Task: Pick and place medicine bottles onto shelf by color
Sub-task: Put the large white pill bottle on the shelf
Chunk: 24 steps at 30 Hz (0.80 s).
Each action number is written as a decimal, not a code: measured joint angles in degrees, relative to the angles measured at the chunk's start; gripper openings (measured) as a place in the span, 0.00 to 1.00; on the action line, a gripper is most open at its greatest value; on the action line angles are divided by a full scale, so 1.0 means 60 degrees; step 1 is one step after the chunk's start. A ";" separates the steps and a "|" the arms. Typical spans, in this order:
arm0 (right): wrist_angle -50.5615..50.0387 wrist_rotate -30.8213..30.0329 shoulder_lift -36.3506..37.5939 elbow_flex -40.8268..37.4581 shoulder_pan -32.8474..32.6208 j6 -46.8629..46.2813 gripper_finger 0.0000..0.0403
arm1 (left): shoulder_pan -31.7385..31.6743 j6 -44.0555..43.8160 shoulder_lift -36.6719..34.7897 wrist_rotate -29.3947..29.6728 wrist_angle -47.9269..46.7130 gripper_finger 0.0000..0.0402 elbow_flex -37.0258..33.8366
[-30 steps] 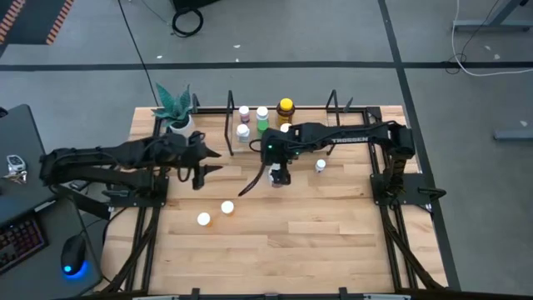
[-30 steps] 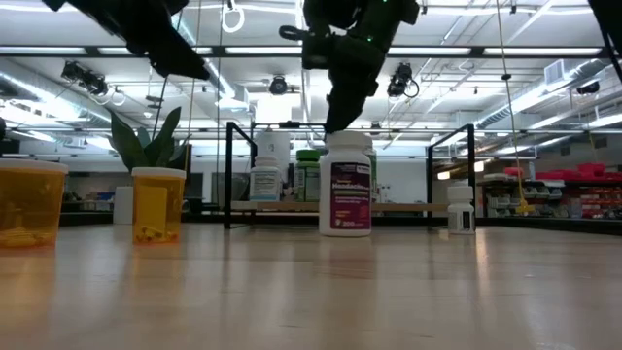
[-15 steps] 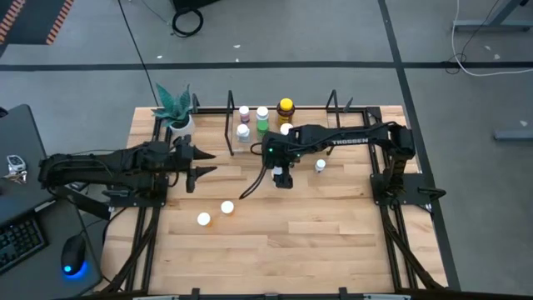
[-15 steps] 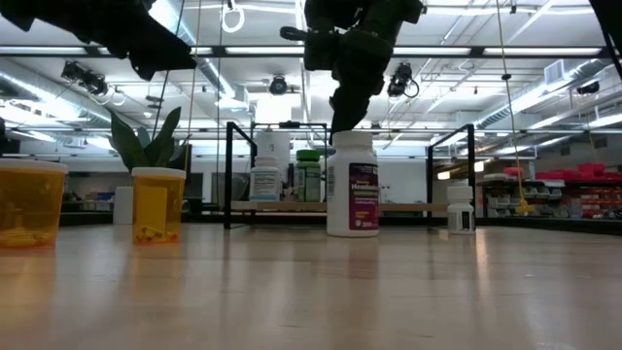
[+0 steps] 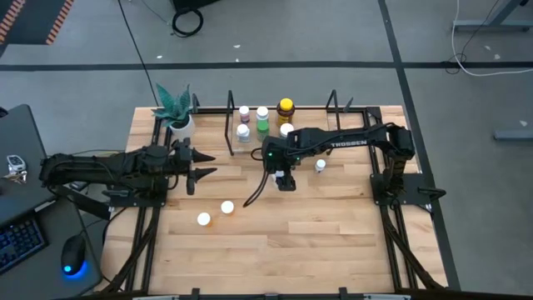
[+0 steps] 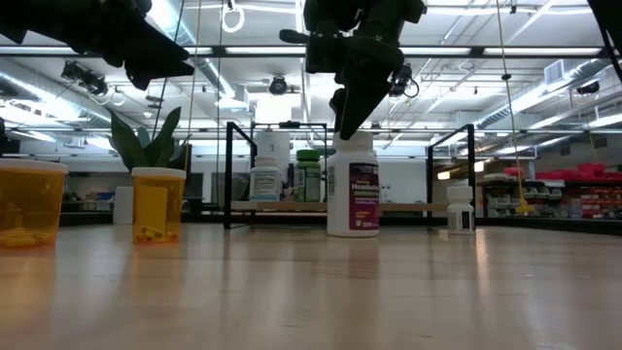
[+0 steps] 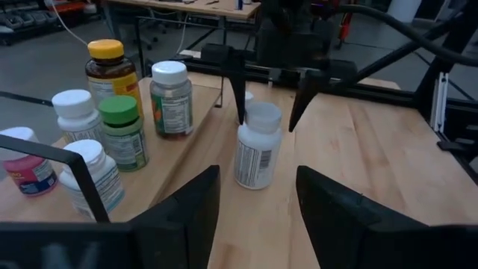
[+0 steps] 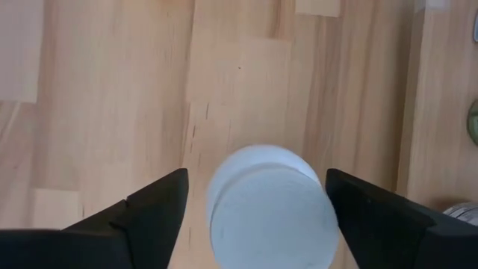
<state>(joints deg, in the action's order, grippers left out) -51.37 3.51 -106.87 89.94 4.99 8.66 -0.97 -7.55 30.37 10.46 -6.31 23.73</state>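
My right gripper (image 5: 286,179) is open above a white bottle (image 7: 258,149) that stands upright on its base on the table, in front of the shelf. Its fingers flank the white cap (image 8: 269,205) with a gap on one side only. My left gripper (image 5: 193,169) is open and empty, left of that bottle. The shelf (image 5: 275,142) at the far edge carries several bottles: yellow-capped (image 5: 286,107), green (image 5: 262,118), purple (image 5: 244,112) and white ones. A small white bottle (image 5: 320,166) and two orange bottles (image 5: 226,207), (image 5: 203,219) stand on the table.
A white pot with a teal plant (image 5: 176,108) stands at the far left corner. Black wire uprights (image 5: 231,121) frame the shelf ends. The near half of the tabletop (image 5: 333,242) is bare wood. A desk with mouse and keyboard lies beyond the left edge.
My right gripper has shifted slightly toward the table's right and near edges, and the white bottle under it slid along and turned about, its label now facing another way. My left gripper has drawn back toward the table's left edge.
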 joint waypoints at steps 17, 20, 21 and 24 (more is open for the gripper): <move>-0.0438 -0.0682 0.0000 -0.0045 0.0003 -0.0180 0.64 | -0.0004 -0.0135 -0.0004 -0.0001 -0.0123 0.44 0.0000; -0.0706 -0.0653 0.0094 -0.0045 0.0056 -0.0264 0.64 | -0.0004 -0.0135 -0.0004 -0.0004 -0.0127 0.44 0.0000; -0.0845 -0.0650 0.0150 -0.0032 0.0081 -0.0266 0.63 | -0.0004 -0.0135 -0.0004 -0.0004 -0.0127 0.44 0.0000; -0.1106 -0.0648 0.0340 0.0020 0.0196 -0.0269 0.63 | -0.0004 -0.0135 -0.0004 -0.0004 -0.0133 0.44 0.0000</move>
<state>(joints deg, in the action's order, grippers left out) -58.01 -0.38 -104.83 90.06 6.17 7.04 -0.99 -8.36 30.35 10.44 -7.11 23.73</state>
